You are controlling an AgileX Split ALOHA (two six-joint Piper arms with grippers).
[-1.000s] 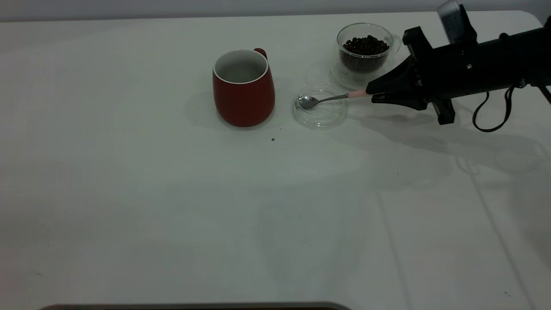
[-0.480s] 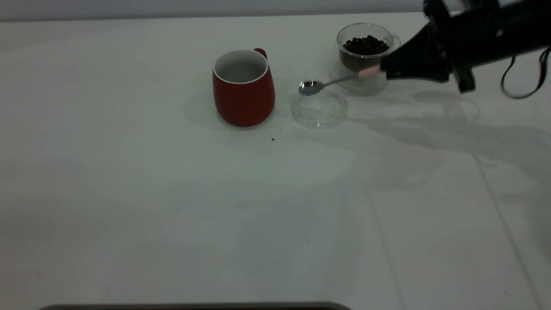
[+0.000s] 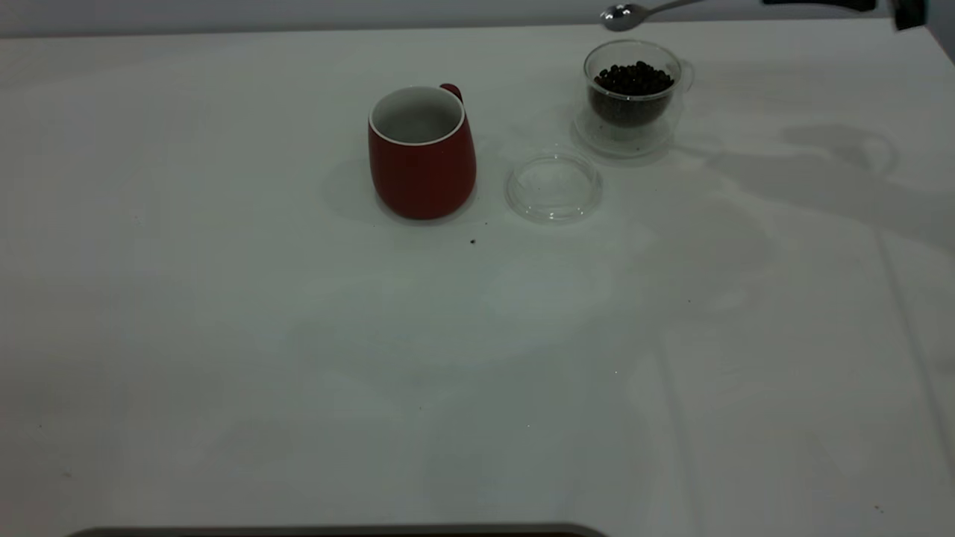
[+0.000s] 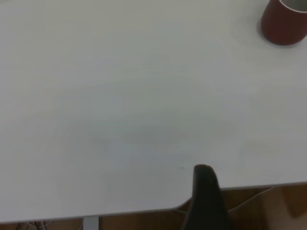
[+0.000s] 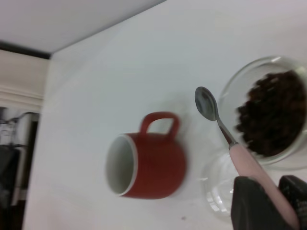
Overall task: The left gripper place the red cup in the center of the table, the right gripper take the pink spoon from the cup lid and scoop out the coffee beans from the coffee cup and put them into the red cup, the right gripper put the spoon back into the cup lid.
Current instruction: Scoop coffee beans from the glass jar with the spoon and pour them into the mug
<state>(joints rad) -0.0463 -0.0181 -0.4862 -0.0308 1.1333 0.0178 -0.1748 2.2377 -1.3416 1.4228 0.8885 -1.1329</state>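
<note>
White tabletop (image 3: pixel 224 335) fills the scene, plain apart from a few dark specks. Near its middle stands the red cup (image 3: pixel 421 153), upright and empty, with the cup lid (image 3: pixel 553 186) just beside it, bare now, and the coffee cup (image 3: pixel 633 93) a little beyond, its coffee beans (image 3: pixel 633 78) heaped close to the rim. The right tool (image 5: pixel 271 201) is closed on the pale handle of the pink spoon (image 5: pixel 225 136), which hangs in the air above the coffee cup, bowl forward and empty. The left tool (image 4: pixel 206 201) sits parked off the tabletop's near edge; it is open.

The step in hand looks like the scoop itself. It would go best with the spoon's bowl tipped down into the heap near the middle, clear of the glass wall, then levelled before lifting so the beans do not roll off. A light, slow dip should keep the small glass from sliding.
</note>
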